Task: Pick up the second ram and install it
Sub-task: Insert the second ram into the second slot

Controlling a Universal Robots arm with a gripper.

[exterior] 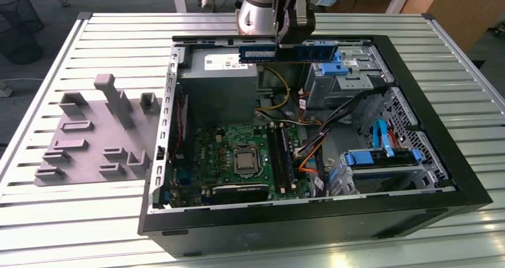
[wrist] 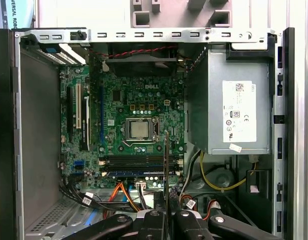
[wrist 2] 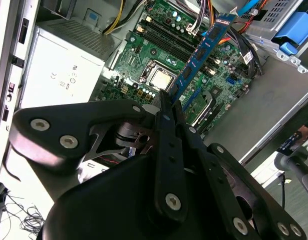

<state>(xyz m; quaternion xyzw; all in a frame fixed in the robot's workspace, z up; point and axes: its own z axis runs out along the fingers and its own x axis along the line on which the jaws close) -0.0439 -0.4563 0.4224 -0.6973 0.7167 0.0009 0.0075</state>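
Observation:
The second ram [exterior: 320, 52] is a long blue stick held level above the far end of the open computer case [exterior: 442, 179]. My gripper [exterior: 289, 42] is shut on its middle. In the second wrist view the stick [wrist 2: 201, 50] runs out from between the gripper [wrist 2: 169, 102] fingers, over the green motherboard [wrist 2: 143, 60]. The first wrist view looks along its edge, where the stick [wrist: 166, 160] is a thin dark line rising from the gripper [wrist: 166, 216] and crossing the black memory slots [wrist: 136, 162]. In the exterior view these memory slots [exterior: 282, 155] lie well below the stick.
A grey power supply [exterior: 221, 84] sits left of the gripper in the exterior view, at the case's far end. Blue drive brackets [exterior: 379, 158] and cable bundles [exterior: 316, 144] fill the exterior view's right side. A grey parts fixture [exterior: 94, 132] lies on the slatted table [exterior: 47, 220] at the exterior view's left.

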